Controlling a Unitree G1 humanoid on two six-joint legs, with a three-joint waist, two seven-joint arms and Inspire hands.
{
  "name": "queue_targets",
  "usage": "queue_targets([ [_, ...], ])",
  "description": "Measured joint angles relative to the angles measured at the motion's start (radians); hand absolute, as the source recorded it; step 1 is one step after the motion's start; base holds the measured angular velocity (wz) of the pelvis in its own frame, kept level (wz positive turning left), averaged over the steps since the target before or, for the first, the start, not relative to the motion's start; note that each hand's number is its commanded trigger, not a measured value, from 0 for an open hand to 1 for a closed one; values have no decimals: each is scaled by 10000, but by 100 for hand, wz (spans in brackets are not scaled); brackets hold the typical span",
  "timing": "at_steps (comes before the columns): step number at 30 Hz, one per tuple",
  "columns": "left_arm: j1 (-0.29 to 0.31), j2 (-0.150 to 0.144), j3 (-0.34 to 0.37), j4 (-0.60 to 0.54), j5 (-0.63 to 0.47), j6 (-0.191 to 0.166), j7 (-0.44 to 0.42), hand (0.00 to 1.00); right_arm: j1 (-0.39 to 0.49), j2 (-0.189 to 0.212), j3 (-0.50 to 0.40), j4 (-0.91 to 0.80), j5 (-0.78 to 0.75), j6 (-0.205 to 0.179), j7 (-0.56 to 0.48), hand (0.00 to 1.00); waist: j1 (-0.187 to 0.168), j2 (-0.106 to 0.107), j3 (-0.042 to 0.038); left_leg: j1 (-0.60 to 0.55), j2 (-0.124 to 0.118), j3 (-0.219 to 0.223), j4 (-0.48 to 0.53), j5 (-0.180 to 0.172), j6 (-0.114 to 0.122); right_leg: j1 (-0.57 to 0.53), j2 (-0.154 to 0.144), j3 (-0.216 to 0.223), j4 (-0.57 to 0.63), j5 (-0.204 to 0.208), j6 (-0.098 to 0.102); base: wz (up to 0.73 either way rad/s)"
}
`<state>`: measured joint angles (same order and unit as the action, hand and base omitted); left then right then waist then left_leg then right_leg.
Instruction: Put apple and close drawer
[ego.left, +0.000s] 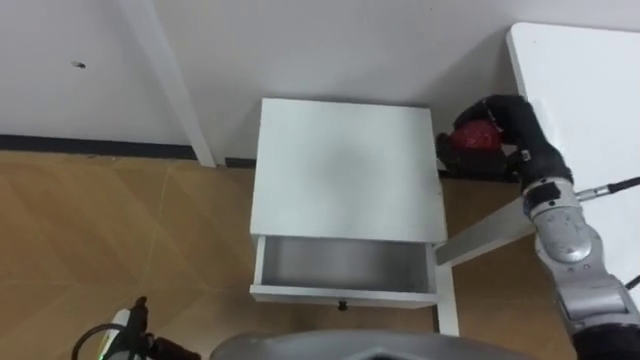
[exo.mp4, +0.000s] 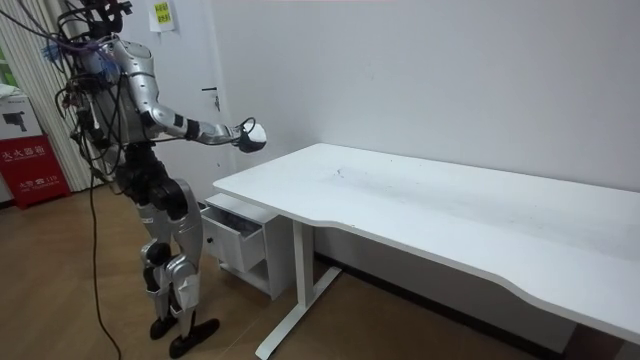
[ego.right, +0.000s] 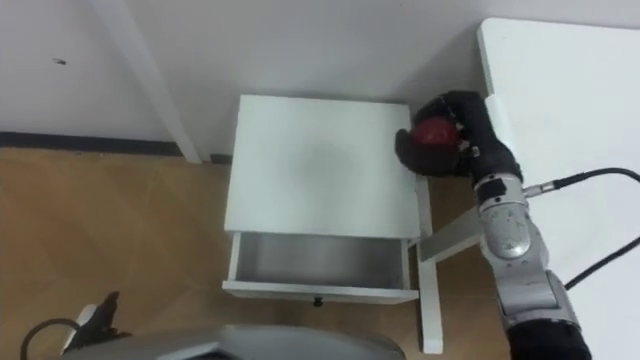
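Apple (ego.left: 474, 138), red, sits in our right robot hand (ego.left: 505, 115), whose dark fingers curl round it. We hold it raised in the air, over the gap between the white cabinet (ego.left: 345, 170) and the white bench (ego.left: 590, 90), near the cabinet's back right corner. Below the cabinet top the drawer (ego.left: 345, 295) stands pulled out towards us, its grey bottom showing. Our left robot hand (ego.left: 140, 325) shows low at the lower left over the wooden floor (ego.left: 100, 230); it is open. We stand upright facing the cabinet, beside the bench's end.
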<state>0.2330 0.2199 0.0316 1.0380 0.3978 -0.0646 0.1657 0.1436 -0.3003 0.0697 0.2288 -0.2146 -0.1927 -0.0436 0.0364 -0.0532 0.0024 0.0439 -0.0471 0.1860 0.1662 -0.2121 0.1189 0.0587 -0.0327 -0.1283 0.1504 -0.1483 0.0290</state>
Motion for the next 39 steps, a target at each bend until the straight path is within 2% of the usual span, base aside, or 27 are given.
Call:
queue_targets([
  [5,-19,-58,-183,34,11,151,7,0,-7,292,640,-11,-95,53,429,100,116,13,9,-60,-5,-79,0,-1,1,-68,0,-24,3,0,0,5],
  [9,-101,-96,-277,33,10,161,12,0,5,412,716,48,-506,142,745,100,207,29,20,-152,-9,-156,32,0,0,-75,-2,-89,3,0,0,6],
  [17,-222,-146,-449,13,130,246,-3,0,54,502,1192,95,-1605,218,900,100,230,129,72,-177,-13,-235,37,0,0,-69,-3,-109,-3,0,0,2],
  [21,-293,-146,-441,-126,338,305,-50,0,62,516,1252,214,-1925,293,906,100,230,106,57,-185,-12,-269,17,0,0,-72,1,-116,-3,0,0,1],
  [28,-390,-141,-595,-231,432,437,-207,0,80,545,1566,1303,-1916,545,917,100,232,53,4,-196,-20,-324,28,0,0,-66,-5,-127,-4,0,0,1],
  [30,-400,-144,-808,-230,433,436,-205,0,151,543,1716,1609,-1916,622,923,100,242,67,13,-197,-24,-324,31,1,1,-67,-9,-125,-4,0,0,0],
  [36,-406,-145,-847,-228,488,410,-301,0,317,557,1759,1644,-1932,620,1203,100,249,137,58,-221,-22,-322,39,0,0,-68,-6,-134,-5,0,0,0],
  [39,-439,-144,-846,-228,496,396,-384,0,318,566,1778,1645,-1930,610,1291,100,269,158,56,-218,-22,-326,42,0,0,-69,-6,-140,-5,0,0,0],
])
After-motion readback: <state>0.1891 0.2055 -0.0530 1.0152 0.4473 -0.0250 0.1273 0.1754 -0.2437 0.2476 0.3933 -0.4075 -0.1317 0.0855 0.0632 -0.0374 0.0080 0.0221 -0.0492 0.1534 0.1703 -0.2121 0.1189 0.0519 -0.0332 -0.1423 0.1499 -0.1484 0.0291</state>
